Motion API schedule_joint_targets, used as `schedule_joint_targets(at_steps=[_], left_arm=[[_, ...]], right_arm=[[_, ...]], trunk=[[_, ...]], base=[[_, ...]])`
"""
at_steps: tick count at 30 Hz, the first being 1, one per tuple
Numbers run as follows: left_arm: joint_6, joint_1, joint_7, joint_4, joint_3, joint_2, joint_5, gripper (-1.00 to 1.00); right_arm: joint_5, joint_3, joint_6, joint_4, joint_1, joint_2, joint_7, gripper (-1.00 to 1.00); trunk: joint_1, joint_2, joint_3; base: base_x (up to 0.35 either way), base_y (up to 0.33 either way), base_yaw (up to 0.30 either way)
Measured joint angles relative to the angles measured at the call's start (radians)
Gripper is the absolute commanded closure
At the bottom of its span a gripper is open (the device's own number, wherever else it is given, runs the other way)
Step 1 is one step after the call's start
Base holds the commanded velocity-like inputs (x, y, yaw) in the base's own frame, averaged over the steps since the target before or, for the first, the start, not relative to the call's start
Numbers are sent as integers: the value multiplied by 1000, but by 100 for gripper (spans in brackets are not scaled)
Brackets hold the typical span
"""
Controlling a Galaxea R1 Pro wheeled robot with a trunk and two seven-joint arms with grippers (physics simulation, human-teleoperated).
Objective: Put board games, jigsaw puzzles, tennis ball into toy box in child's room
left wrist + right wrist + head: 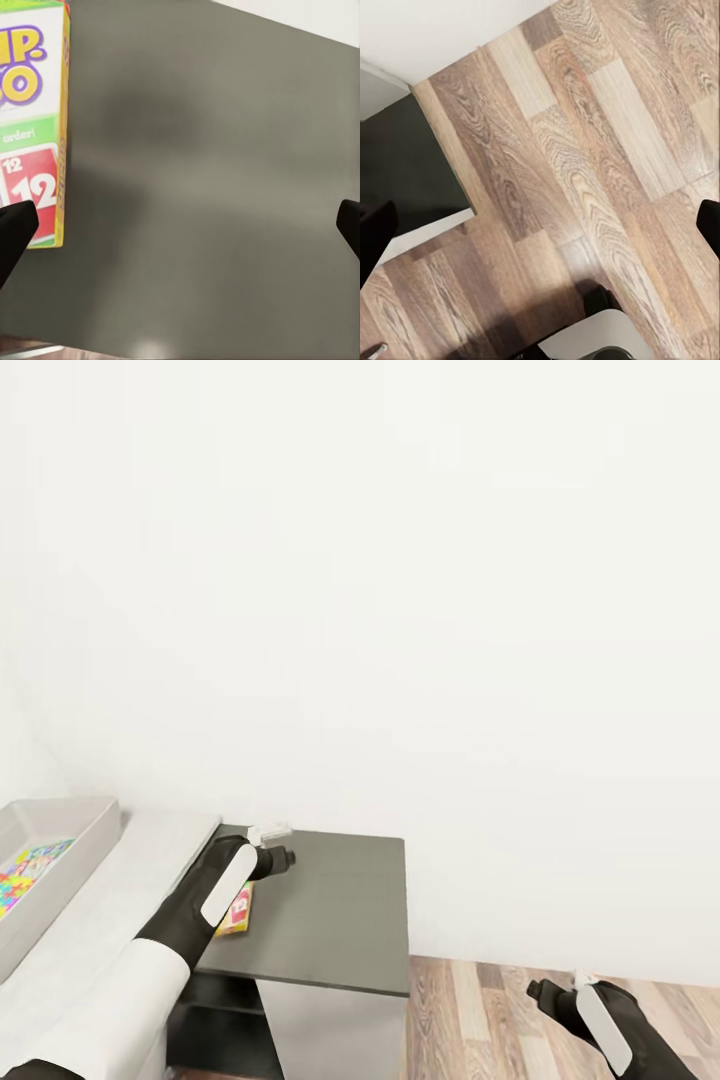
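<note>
A yellow-green "Skip-Bo" board game [34,120] with red cards lies flat on the dark grey side unit [210,150]. My left gripper [180,229] hovers over the unit, open and empty, and the game lies beside one fingertip [15,232]. In the head view the game [238,910] peeks out under my left forearm, near the left gripper [278,857]. The pale grey toy box [90,830] stands on the table [150,860] at the left, with a jigsaw puzzle [30,870] inside. My right gripper [545,992] hangs open over the floor, holding nothing.
The white wall rises directly behind the side unit [340,910]. Wood-plank floor [480,1010] lies to the right of the unit, and the right wrist view shows that floor [585,150] and a corner of the dark unit [397,165].
</note>
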Motion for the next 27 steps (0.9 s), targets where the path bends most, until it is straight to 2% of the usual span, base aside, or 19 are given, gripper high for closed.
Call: schedule_joint_targets(at_steps=[6,16,27], left_arm=[[0,0,0,0,0,0,0,-100],[0,0,0,-1,-1,-1,0,-100],[1,0,0,-2,-2,-6,0,-100]], right_arm=[[27,0,-25,30,0,1,0,-100],[32,0,-29,37,0,2,0,-100],[31,-1,-28,36,0,2,0,-100]], trunk=[[0,0,0],[0,0,0],[0,0,0]], base=[[93,36,0],[125,50,0],[6,-118,0]])
